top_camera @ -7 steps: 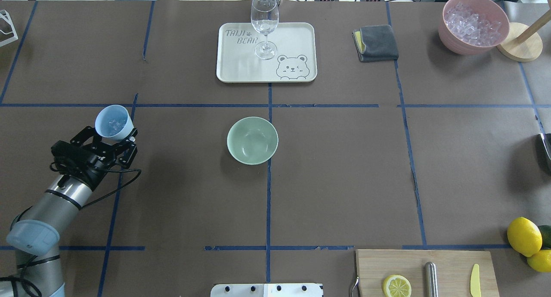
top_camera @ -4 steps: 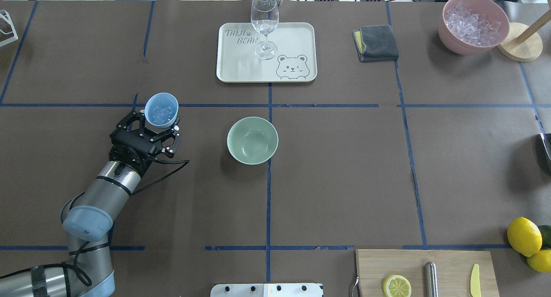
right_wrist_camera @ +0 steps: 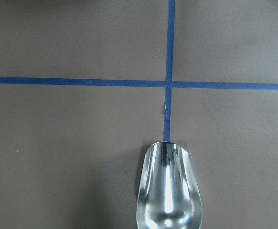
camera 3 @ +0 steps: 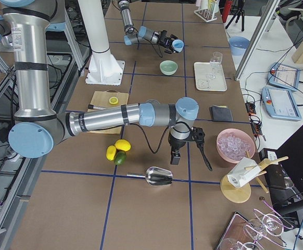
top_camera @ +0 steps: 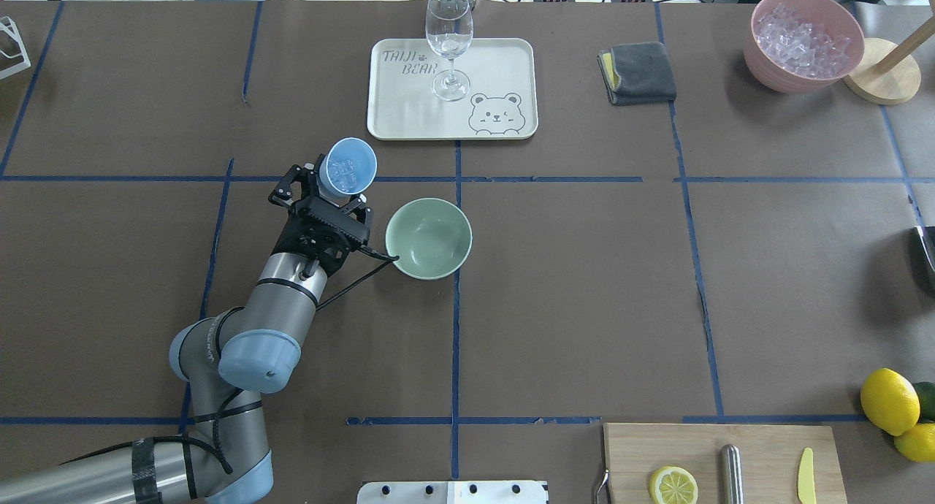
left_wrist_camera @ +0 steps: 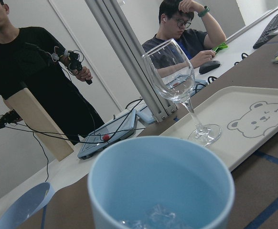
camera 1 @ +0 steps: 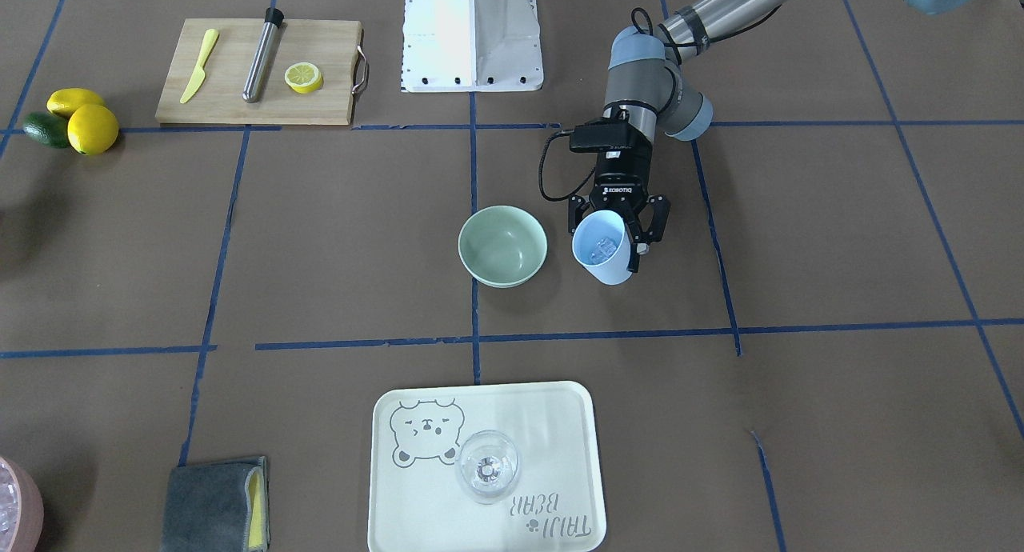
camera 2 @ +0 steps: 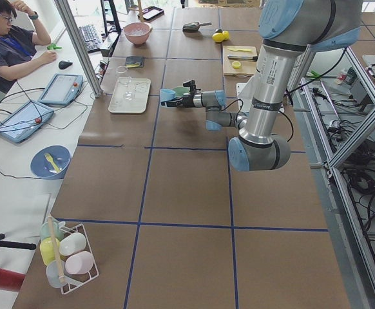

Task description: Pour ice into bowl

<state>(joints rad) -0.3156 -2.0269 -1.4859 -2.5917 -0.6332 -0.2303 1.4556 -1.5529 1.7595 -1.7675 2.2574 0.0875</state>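
Left gripper — clamping light blue plastic cup, clear glassy ice cubes lying inside; hovering centre-left, just beside round mint-green bowl sitting at centre. Right gripper — wide open.

1. The cup in the black left gripper is light blue.
2. The bowl just beside the gripper is pale green.
3. The table is brown with blue lines.

Matte bowl; glassy ice; shiny metal scoop.
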